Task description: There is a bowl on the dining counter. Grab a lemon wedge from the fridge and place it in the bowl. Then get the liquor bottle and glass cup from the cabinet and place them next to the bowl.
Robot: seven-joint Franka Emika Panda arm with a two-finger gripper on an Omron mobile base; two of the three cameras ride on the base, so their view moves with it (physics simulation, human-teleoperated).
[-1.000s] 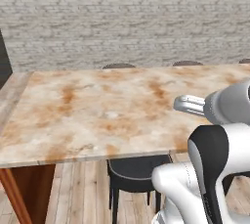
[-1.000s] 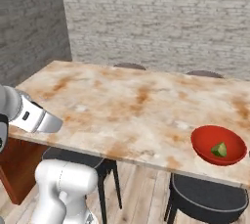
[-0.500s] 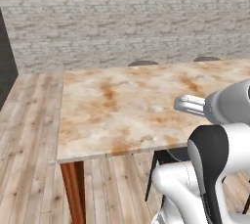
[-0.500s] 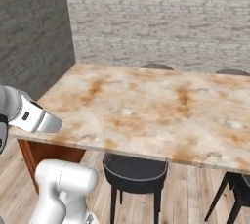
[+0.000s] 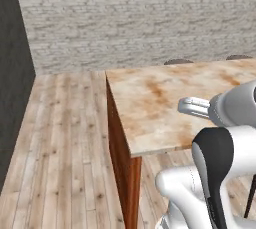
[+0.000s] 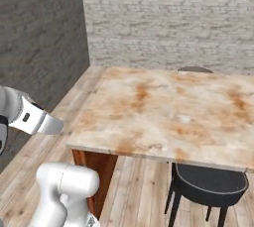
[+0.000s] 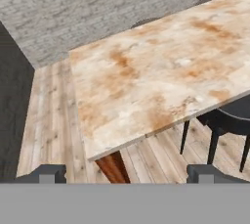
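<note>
The dining counter point(image 5: 150, 103) point(image 6: 163, 112) is a marbled tan and white slab on a red-brown leg, and I see its left end. In the hand view the counter point(image 7: 146, 76) lies ahead and below, bare on the part that shows. My gripper point(image 7: 129, 174) is open, its two dark fingertips point(image 7: 49, 171) standing wide apart with nothing between them, above the wooden floor near the counter's corner. The bowl, lemon wedge, liquor bottle and glass cup are out of view.
A black stool point(image 6: 208, 184) point(image 7: 234, 115) stands under the counter's near edge, and another stool top point(image 5: 178, 62) peeks over the far edge. A grey brick wall point(image 5: 140, 18) closes the back and a dark wall point(image 6: 34, 47) the left. Wooden floor point(image 5: 60, 138) lies open beside the counter.
The whole picture has shifted: the base has moved left, so the counter has slid right in the views. The red bowl with the lemon wedge has left the right base view. The gripper stays open.
</note>
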